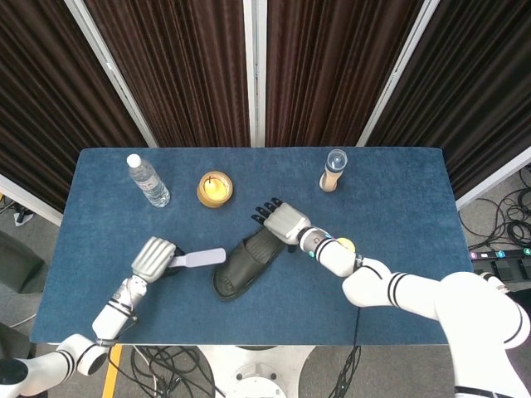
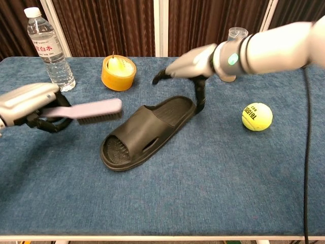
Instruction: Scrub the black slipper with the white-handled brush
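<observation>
The black slipper lies flat mid-table, toe toward the near left. My left hand grips the handle of the white-handled brush. The brush is held level with its bristles down, just left of the slipper and clear of it. My right hand hovers over the slipper's heel with its fingers spread and holds nothing. One of its fingers reaches down beside the heel.
On the blue table a tennis ball lies right of the slipper. A water bottle, a yellow tape roll and a small clear container stand along the back.
</observation>
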Tool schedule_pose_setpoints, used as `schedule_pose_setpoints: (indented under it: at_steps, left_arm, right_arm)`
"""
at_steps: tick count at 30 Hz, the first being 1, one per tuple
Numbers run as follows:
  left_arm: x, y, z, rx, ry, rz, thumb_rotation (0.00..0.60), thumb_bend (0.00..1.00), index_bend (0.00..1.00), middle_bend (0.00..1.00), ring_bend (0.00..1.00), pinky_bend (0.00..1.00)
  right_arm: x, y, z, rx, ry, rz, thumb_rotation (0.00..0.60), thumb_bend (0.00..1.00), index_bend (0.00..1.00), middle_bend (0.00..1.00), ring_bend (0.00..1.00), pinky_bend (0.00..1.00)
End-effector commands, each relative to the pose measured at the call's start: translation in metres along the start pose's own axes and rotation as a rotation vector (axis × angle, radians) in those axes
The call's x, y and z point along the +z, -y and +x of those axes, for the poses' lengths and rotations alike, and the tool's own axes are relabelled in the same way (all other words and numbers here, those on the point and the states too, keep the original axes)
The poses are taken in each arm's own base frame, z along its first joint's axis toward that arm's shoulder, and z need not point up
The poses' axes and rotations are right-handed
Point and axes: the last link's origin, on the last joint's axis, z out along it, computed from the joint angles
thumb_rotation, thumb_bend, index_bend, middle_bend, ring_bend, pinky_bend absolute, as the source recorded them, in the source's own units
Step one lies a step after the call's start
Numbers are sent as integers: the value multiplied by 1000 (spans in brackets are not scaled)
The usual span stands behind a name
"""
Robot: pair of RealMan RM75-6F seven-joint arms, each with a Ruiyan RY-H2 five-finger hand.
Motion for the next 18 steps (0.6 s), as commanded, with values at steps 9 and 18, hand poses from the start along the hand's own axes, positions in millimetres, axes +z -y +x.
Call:
schedule_pose_setpoints:
  at_steps: [9, 18]
  left_arm:
    - [9, 19, -6, 96, 72, 185, 600, 346, 606, 678, 566, 750]
    - [-11, 14, 14, 82, 49, 166, 600, 129, 120, 208, 155, 356]
  right_arm:
    - [-118, -70, 6, 134, -185, -172, 600, 0, 0, 0, 0, 0]
    - [-190, -99, -25, 241, -243, -288, 600, 0, 0, 0, 0, 0]
